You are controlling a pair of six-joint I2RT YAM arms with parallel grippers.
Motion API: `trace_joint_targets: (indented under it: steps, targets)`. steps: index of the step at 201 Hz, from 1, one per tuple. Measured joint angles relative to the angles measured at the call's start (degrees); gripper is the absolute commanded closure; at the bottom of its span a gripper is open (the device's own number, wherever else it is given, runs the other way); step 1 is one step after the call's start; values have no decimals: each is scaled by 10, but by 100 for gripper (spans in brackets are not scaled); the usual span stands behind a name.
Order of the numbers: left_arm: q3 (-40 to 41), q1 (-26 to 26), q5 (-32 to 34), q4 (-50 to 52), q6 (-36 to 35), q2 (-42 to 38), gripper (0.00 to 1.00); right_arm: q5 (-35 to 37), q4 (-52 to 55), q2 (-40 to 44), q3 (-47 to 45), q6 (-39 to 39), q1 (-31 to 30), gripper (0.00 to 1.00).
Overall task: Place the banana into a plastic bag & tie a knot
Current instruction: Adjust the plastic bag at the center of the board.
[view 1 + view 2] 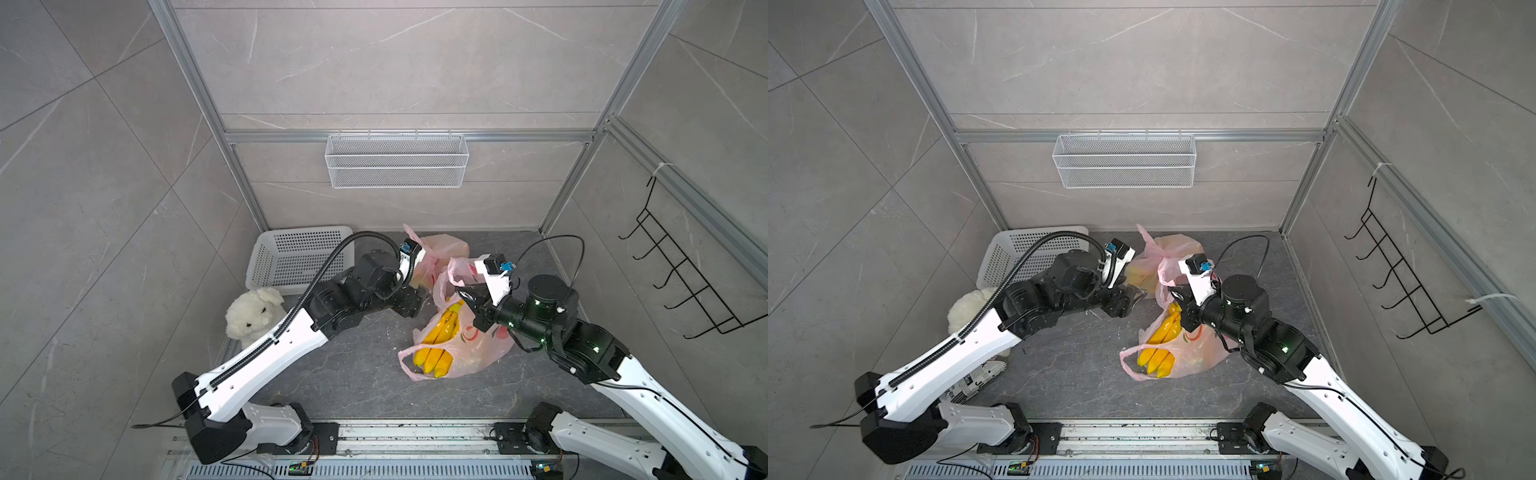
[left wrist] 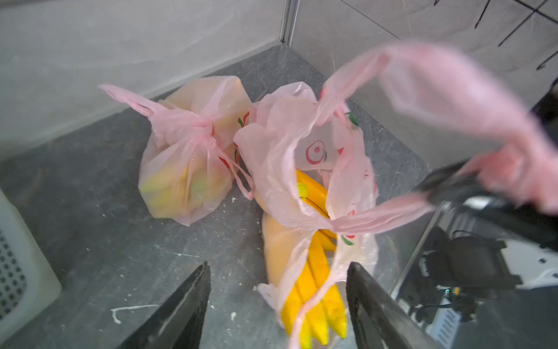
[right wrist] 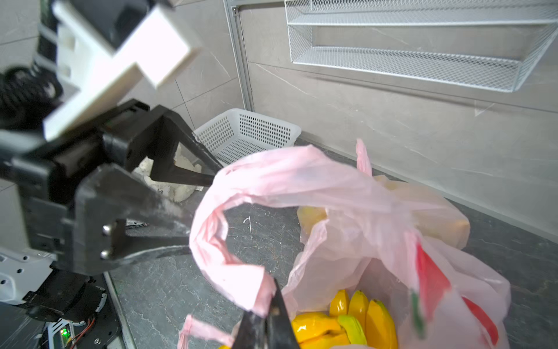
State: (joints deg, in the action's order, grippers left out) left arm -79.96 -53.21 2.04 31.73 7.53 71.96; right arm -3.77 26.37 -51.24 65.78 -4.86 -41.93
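A yellow banana (image 1: 436, 353) bunch lies inside a thin pink plastic bag (image 1: 478, 353) on the dark floor, with the bag's mouth open. In the right wrist view my right gripper (image 3: 270, 305) is shut on one pink handle loop (image 3: 241, 187), lifted above the banana (image 3: 356, 314). The same gripper (image 1: 463, 295) shows in a top view. My left gripper (image 2: 277, 272) stands open just left of the bag, nothing between its fingers (image 2: 187, 302). The banana (image 2: 317, 287) and a loose handle strip lie below it. A top view shows this gripper (image 1: 1136, 297) close to the lifted handle.
A second pink bag (image 1: 440, 249), tied with a knot and holding something yellow, sits behind the first. A white perforated basket (image 1: 291, 257) and a white plush toy (image 1: 253, 311) are at the left. A wire shelf (image 1: 397, 160) hangs on the back wall, a black hook rack (image 1: 681, 274) on the right.
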Motion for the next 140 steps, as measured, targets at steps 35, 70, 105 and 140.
trace_joint_targets:
  steps: [35,70,105,140]
  targets:
    - [75,0,-56,-143,-83,-23,20,-15,93,-2,71,5,0,100]
    - [74,0,-103,-218,-128,11,22,-15,156,-3,117,9,0,100]
    - [74,2,-123,-234,-149,48,25,-9,177,-11,130,9,0,100]
    - [74,25,-132,-236,-129,90,25,-10,182,-15,125,8,0,100]
